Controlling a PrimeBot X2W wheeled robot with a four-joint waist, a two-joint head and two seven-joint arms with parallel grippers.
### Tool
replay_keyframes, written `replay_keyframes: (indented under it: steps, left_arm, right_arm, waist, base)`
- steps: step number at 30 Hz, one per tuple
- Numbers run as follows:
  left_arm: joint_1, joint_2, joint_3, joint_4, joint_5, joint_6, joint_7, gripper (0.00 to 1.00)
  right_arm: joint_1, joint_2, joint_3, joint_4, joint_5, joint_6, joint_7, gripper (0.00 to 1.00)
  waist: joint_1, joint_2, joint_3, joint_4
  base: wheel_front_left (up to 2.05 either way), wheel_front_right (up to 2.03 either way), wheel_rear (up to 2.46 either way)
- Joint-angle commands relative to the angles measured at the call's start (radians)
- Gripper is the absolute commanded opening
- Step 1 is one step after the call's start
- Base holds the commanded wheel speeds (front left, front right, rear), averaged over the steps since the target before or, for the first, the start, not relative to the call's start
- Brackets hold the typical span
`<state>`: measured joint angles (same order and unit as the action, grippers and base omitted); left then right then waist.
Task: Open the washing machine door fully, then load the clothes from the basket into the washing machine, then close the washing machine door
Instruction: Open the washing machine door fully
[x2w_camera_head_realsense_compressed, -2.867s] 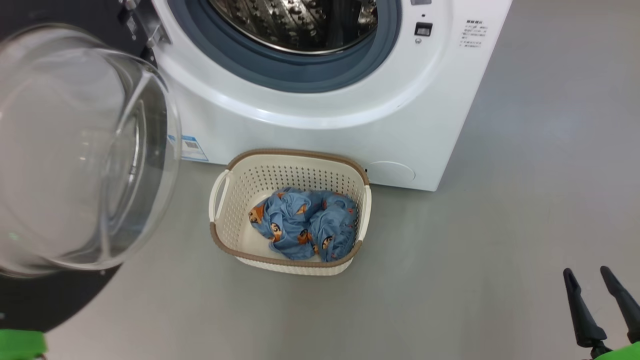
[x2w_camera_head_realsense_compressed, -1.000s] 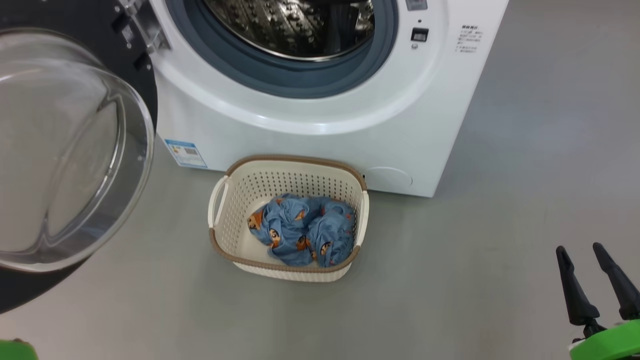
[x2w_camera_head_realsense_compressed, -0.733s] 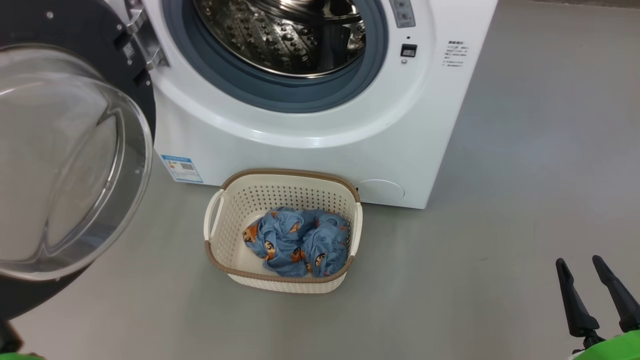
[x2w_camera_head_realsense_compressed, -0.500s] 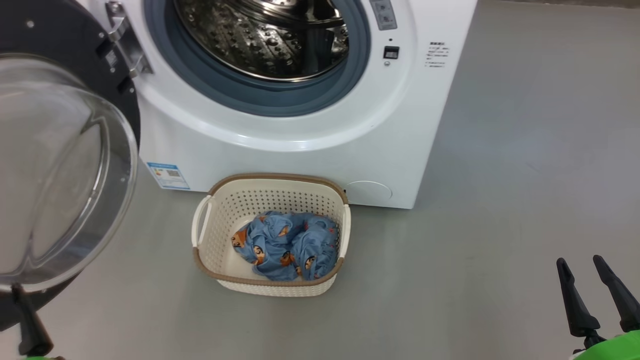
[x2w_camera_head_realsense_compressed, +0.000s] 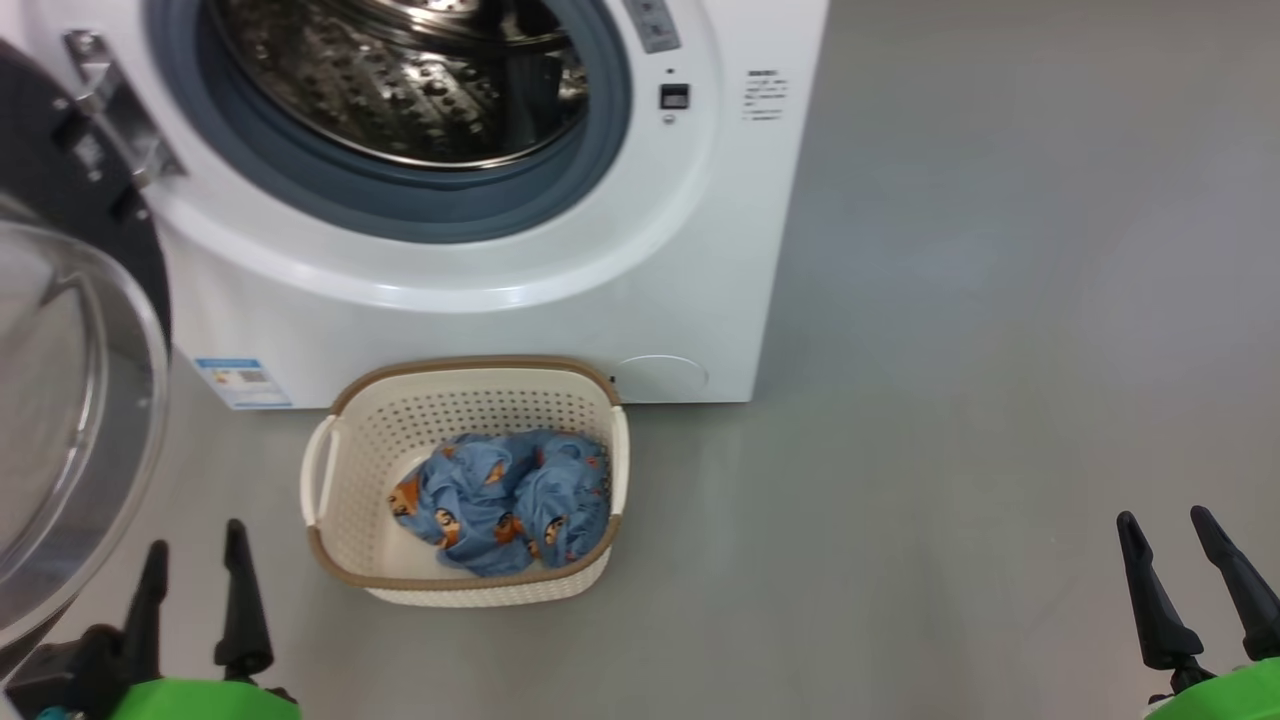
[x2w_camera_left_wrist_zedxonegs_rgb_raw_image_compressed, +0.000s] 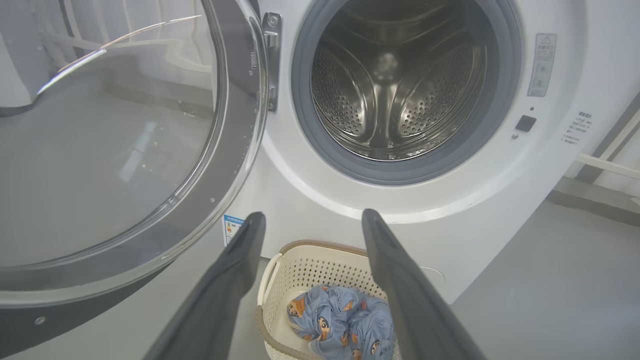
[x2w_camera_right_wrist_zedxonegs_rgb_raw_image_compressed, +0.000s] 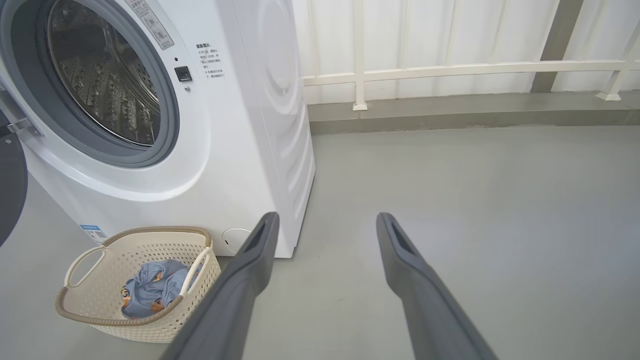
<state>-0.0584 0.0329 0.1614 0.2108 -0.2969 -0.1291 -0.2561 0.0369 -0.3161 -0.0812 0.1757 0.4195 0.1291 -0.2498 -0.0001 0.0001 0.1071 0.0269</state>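
Perforated plastic basket (x2w_camera_head_realsense_compressed: 345, 470), soft cloth clothes (x2w_camera_head_realsense_compressed: 500, 500)

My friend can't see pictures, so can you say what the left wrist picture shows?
A white washing machine shows its empty steel drum, with the round door standing open on the picture's left. Below, framed by the open left gripper, a cream basket holds blue clothes.

Head camera has moved: the scene sits further left in frame. The left gripper (x2w_camera_head_realsense_compressed: 196, 540) has entered at lower left, fingers apart. The washing machine door (x2w_camera_head_realsense_compressed: 70, 420) has swung wider.
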Motion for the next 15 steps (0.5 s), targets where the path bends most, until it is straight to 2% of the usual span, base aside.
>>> replay_keyframes:
  steps: [1,8,15]
  left_arm:
    - [0.0,0.032,0.013,-0.028,-0.009,-0.001,-0.006,1.0]
    - [-0.013,0.051,-0.076,-0.031,-0.035,-0.001,-0.006,1.0]
    - [-0.021,0.048,-0.114,-0.027,-0.023,-0.001,-0.006,1.0]
  right_arm:
    - [-0.025,-0.024,0.014,-0.024,-0.005,0.002,-0.012,1.0]
    - [-0.032,-0.023,0.012,-0.021,-0.002,0.002,-0.012,1.0]
    - [-0.034,-0.02,0.002,-0.02,-0.001,0.002,-0.012,1.0]
  waist:
    - [0.0001,-0.0001,0.007,-0.031]
    - [0.0001,-0.0001,0.016,-0.077]
    - [0.0001,-0.0001,0.02,-0.1]
  base:
    - [0.0,0.0,0.0]
    - [0.0,0.0,0.0]
    - [0.0,0.0,0.0]
